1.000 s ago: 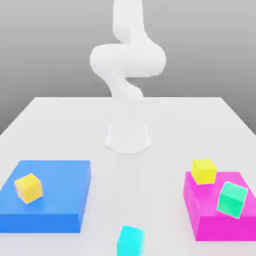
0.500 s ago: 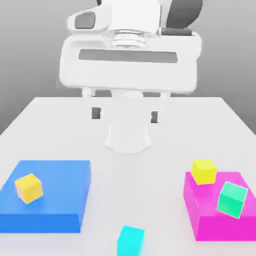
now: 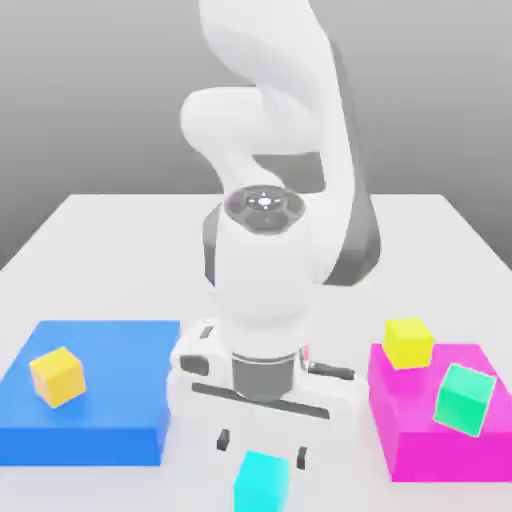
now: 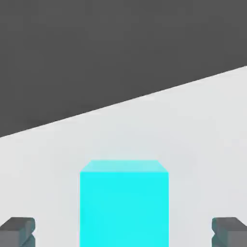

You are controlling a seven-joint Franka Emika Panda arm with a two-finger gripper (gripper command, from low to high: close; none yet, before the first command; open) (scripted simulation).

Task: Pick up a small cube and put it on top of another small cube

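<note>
Jaws (image 3: 261, 450) spread wide and holding nothing: that is how I read them now, with one dark fingertip (image 4: 18, 230) on each side of the cyan cube (image 4: 124, 202) and clear gaps between, as the hand view shows. What has changed is large. Half a second ago the arm (image 3: 265, 290) had the hand raised high, close to the camera; now it has swung down and forward, and the hand sits low over the surface (image 3: 110, 230), just above the cyan cube (image 3: 262, 481) near the front edge. I judge this the approach to the pick, nearly lined up, with only the last descent and the squeeze left.

Nothing else has moved. The blue block (image 3: 95, 390) carries its yellow cube (image 3: 57, 376); the magenta block (image 3: 440, 425) carries a green cube (image 3: 464, 398), tilted, and a second yellow cube (image 3: 408, 342) at its far corner.

I see no brand, label or writing anywhere.
</note>
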